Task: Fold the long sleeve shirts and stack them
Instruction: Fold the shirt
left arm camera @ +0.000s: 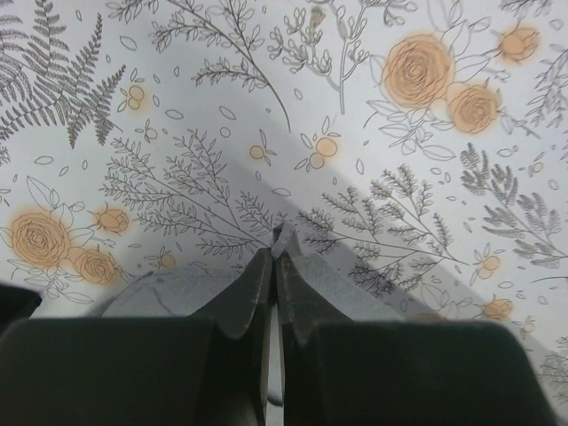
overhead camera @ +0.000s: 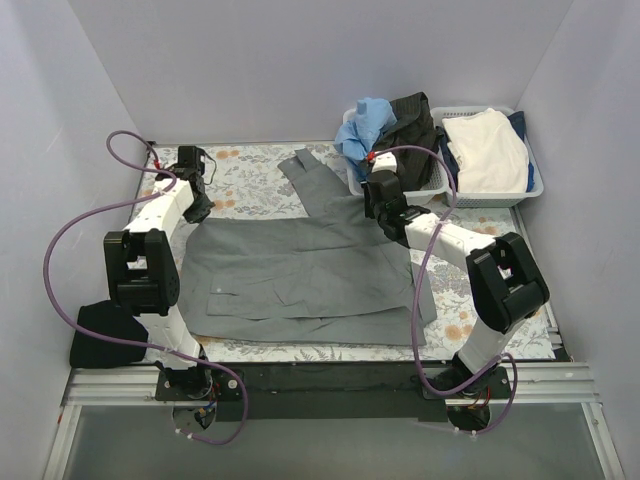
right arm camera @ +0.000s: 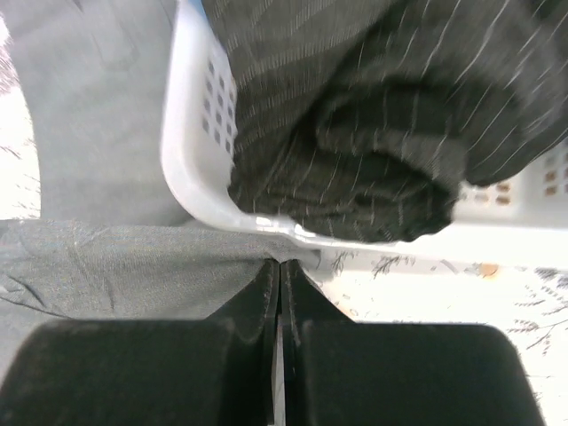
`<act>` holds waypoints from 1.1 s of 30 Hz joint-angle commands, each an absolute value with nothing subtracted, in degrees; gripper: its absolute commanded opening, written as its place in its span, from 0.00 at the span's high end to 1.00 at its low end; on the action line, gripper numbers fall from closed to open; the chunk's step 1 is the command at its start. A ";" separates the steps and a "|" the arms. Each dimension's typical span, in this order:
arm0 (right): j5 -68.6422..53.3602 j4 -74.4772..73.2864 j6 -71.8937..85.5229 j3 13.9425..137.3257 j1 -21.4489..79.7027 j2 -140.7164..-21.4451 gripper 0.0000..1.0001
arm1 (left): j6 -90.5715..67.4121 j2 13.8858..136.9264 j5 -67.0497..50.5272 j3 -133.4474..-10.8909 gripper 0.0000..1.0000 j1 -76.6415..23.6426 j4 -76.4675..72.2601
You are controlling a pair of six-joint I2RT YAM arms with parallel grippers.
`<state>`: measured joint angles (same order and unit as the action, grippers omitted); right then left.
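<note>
Crowding right fingers [right arm camera: 257, 302], pressed together like left fingers [left arm camera: 253, 293], by grey shirt [right arm camera: 106, 266]: white basket [right arm camera: 188, 177], striped cloth [right arm camera: 355, 133].

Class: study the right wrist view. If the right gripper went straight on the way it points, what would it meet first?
Most likely the rim of the white basket, just ahead of the right gripper, with a dark striped garment draped over it; depth is unclear.

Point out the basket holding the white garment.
The right-hand basket, by the right wall: a white garment fills it. The left-hand basket holds a blue cloth and a dark striped garment.
</note>
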<state>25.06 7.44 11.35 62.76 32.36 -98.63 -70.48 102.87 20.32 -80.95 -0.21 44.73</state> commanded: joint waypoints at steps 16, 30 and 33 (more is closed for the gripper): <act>19.52 5.36 13.62 47.73 32.17 -76.74 0.99 | -72.51 93.52 21.00 -68.56 1.00 -0.09 45.53; 8.53 -6.41 19.42 33.49 32.87 -65.93 0.99 | -76.11 87.36 20.48 -60.12 1.00 -0.09 46.75; 7.21 -8.87 20.30 31.65 33.31 -64.52 0.99 | -78.30 86.75 20.13 -57.93 0.87 -0.09 47.02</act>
